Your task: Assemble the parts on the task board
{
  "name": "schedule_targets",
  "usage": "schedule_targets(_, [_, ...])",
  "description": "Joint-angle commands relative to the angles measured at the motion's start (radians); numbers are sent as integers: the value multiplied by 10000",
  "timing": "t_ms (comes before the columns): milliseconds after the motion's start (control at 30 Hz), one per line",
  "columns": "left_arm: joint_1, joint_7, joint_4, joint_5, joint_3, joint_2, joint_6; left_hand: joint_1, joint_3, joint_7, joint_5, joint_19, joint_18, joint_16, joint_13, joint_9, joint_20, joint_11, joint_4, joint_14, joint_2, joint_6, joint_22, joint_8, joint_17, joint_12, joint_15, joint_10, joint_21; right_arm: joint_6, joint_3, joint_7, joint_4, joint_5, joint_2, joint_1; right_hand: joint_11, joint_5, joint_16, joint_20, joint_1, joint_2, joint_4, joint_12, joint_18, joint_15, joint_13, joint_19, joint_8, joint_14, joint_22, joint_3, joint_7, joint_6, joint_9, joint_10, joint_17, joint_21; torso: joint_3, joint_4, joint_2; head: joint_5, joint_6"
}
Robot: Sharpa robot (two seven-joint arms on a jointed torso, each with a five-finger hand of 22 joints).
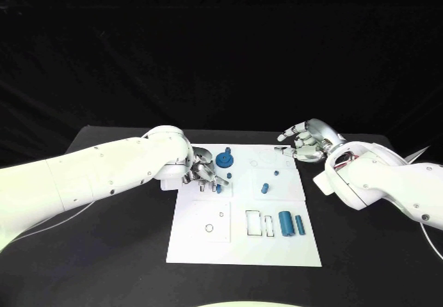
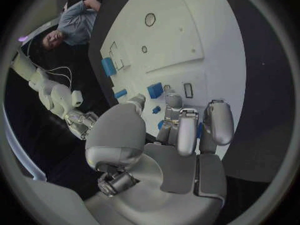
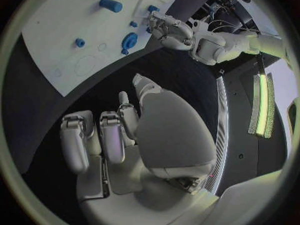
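Observation:
The white task board [image 1: 244,246] lies in the middle of the black table. My left hand [image 1: 205,173] reaches down over its far left part, right beside a blue gear-shaped part [image 1: 225,158]. A small blue part [image 1: 219,188] sits below the fingertips; in the left wrist view this small blue part [image 2: 155,90] lies on the board beyond the fingers of the left hand [image 2: 181,130], not pinched. My right hand [image 1: 309,142] hovers off the board's far right corner, fingers apart and holding nothing. The right wrist view shows the right hand [image 3: 125,135] and the gear-shaped part [image 3: 130,40].
Two small blue pegs [image 1: 265,188] [image 1: 276,172] stand mid-board. A thick blue cylinder [image 1: 286,223] and a slimmer one [image 1: 299,223] lie beside rectangular slots [image 1: 252,220]. A round hole [image 1: 209,228] is at the near left. Black table surrounds the board.

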Motion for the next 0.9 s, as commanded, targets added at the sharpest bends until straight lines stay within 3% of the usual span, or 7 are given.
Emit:
schedule_targets(33, [18,-2,-3,200,3,42,216,117,-66,-24,3,2,-52,25,-1,23,-16,-10,14,576,0,55,12,36,1637,35,-47,61,47,34,0,9,-6,-43,15,-12,-5,72,-52,-48,-39,-96,1,15,-124,-39,420,1007,46,902,2580,74,-7,-65,-1,19,2048,-20,2,6,0,-5,-12])
schedule_targets(900, [15,-7,-147,561,1,211,281,1225,65,-61,39,-3,-57,37,-3,193,-40,-48,-2,589,363,46,58,-46,1670,34,-80,61,61,96,-3,-30,-53,-43,79,-34,-10,206,-60,-52,-49,-99,10,31,-122,-43,427,1003,108,897,2574,160,-9,-76,-1,39,2028,-29,6,3,5,-5,-56])
